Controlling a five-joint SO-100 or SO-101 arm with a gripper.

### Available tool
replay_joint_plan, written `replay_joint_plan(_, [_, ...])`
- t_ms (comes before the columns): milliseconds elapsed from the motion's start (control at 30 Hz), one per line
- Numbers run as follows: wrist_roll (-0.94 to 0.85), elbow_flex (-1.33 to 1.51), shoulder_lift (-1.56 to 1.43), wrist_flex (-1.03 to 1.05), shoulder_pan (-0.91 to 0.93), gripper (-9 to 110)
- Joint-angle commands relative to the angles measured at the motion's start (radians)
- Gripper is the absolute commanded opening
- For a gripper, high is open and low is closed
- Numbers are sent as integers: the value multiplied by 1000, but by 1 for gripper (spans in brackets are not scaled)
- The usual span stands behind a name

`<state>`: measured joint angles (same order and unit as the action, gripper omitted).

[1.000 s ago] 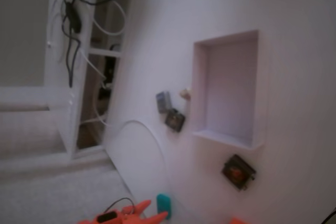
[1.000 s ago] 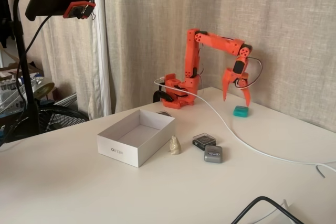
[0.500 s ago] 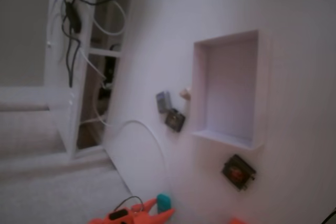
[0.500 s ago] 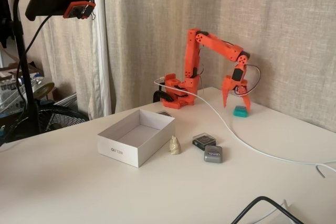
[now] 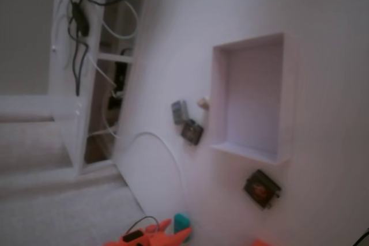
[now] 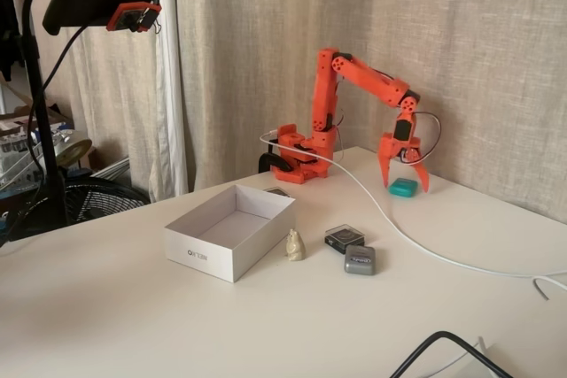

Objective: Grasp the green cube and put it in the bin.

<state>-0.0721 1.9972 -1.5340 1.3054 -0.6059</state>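
A fixed view half hides the green cube (image 5: 181, 220) behind the tool (image 5: 173, 235).

Over the last second the orange arm (image 6: 363, 81) pitched forward and down: its forearm, which had run almost level from the elbow, sloped steeply toward 4 o'clock. The end effector (image 6: 404, 181) dropped from well above the desk (image 6: 266, 307) until its spread fingers (image 6: 422, 176) straddled the green cube (image 6: 403, 187), one on each side, tips close to the desk surface. In the other fixed view the end effector (image 5: 176, 235) slid from 9 o'clock toward 3 o'clock along the bottom edge, and the green cube (image 5: 182, 220) became partly hidden behind its fingers (image 5: 183, 235).
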Motion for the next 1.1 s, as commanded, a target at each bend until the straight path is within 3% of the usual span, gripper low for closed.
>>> replay_joint_plan(0, [0, 3, -18, 20, 2, 38])
replay_joint_plan(267, [2, 18, -26, -31, 12, 37])
replay_joint_plan(367, [2, 20, -26, -8, 11, 21])
replay_joint_plan(1067, [-2, 55, -51, -52, -9, 19])
